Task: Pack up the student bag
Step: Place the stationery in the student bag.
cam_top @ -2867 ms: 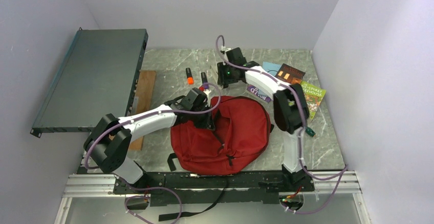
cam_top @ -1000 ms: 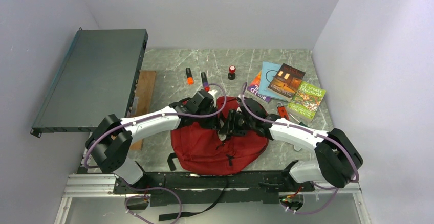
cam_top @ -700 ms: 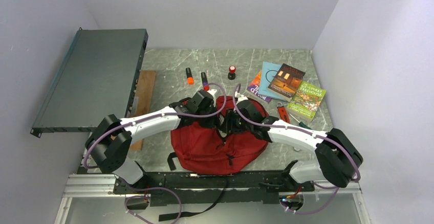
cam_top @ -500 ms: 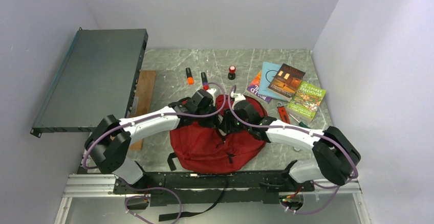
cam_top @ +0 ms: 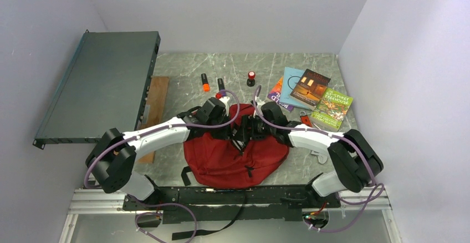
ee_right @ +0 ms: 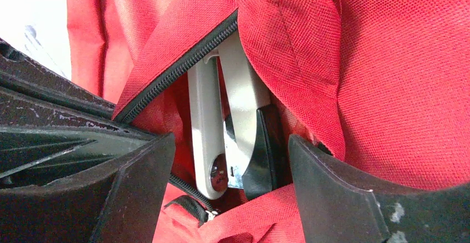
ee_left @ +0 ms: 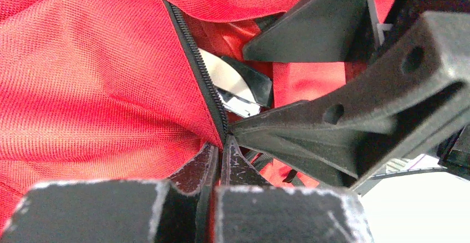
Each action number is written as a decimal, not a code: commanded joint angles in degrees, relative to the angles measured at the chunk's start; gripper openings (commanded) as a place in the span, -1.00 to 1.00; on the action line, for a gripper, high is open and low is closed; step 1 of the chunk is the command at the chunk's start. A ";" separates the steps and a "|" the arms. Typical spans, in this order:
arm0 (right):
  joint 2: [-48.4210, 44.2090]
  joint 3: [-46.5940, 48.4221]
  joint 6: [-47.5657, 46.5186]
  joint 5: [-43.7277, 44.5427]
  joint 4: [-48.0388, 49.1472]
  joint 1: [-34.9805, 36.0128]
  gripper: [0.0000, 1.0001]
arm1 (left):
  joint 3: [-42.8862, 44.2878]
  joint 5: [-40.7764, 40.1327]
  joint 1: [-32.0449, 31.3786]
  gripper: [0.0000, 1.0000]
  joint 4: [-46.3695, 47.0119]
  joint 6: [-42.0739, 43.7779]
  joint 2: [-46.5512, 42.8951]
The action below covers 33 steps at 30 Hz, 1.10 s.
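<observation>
One student bag (cam_top: pixel 235 154), red cloth, on the bench (cam_top: pixel 177 71) toward the near edge: we judge it light and limp, best held at the zip (ee_left: pixel 194 60) edge, where our left hand (ee_left: pixel 219 160) pinches it, our right hand (ee_right: pixel 228 143) released over the opening.

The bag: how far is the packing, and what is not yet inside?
Done: one white-and-black item lies inside the bag, under its open zip. In hand: the left gripper pinches the zip edge, and the right gripper stands open over that item. Left: the books, two markers and a small red thing lie on the table; the zip is not closed.
</observation>
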 commanded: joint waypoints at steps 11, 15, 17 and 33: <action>3.63 0.64 4.09 -14.68 9.15 -4.37 -0.29 | 0.44 4.61 -0.37 -1.00 1.66 -1.51 -3.96; 9.06 2.44 0.80 -12.65 6.71 -2.43 -0.53 | 0.94 5.34 -0.37 -1.00 2.37 -1.83 -3.23; 11.39 3.04 1.72 -14.42 9.13 -1.08 -0.59 | 0.91 5.73 -0.37 -1.00 2.63 -2.20 -3.10; 3.71 7.51 -12.31 -5.13 -10.55 -1.97 -0.35 | 0.41 5.56 -0.36 -1.00 2.23 -2.78 -2.56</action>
